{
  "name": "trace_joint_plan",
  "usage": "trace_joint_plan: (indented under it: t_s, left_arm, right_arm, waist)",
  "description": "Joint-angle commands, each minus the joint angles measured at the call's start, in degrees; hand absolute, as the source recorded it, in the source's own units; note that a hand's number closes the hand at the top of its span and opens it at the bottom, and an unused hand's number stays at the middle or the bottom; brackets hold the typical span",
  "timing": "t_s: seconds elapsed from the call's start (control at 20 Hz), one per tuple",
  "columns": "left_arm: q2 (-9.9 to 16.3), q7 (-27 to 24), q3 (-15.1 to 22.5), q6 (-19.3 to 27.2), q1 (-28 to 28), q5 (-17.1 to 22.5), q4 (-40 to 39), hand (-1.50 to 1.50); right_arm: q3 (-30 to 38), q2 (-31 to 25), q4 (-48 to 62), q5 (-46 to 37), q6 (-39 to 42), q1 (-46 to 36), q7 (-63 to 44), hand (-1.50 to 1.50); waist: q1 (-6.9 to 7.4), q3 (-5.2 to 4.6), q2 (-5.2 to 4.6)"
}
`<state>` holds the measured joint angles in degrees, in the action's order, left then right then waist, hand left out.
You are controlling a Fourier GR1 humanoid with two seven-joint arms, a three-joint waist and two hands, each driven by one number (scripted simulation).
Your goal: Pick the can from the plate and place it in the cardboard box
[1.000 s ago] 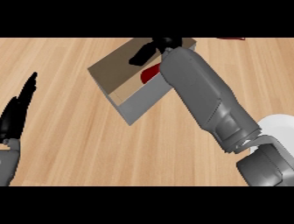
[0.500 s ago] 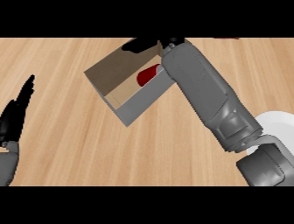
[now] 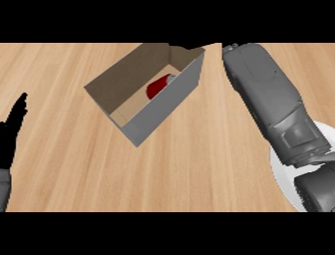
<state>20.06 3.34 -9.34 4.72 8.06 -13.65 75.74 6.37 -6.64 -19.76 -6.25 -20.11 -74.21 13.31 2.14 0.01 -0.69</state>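
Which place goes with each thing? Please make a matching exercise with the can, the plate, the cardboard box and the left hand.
Things:
1. can
2. plate
3. cardboard box
4. left hand

Places:
a. at the view's left edge, open, fingers up, resting
b. inside the cardboard box
c. at the view's right edge, partly under the right forearm
d. on the counter near the middle, open side up

Pairs: 1-b, 2-c, 3-d, 4-a

A pale wooden counter (image 3: 200, 164) (plank-grained, kitchen-like) is filling the view, bearing a white plate (image 3: 281, 172) and a cardboard box (image 3: 163, 107).
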Motion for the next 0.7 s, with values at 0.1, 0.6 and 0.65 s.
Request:
trace_joint_plan:
  t_s: [0.1,0.6,0.65]
  left_arm:
    - [0.4,-1.6,-0.9,-0.4,-5.2,0.4,4.2,0.00]
    - [2.2,2.4,-2.4,-1.4,1.6,-0.1,0.2,0.00]
    - [1.6,0.1,-2.9,-0.5,-0.4,-0.2,-0.5,0.00]
  right_arm:
    - [2.2,-8.3,-0.8,1.6,6.6,7.4,4.4,-1.50]
    - [1.8,-20.7,-4.2,1.4,22.5,14.7,6.4,-1.50]
    - [0.6,-21.0,-9.7,1.7,24.9,17.7,4.1,-1.50]
  waist:
    - [-1.19,0.04,0.64]
    - [-1.59,0.03,0.33]
    - [-2.71,-0.02,0.89]
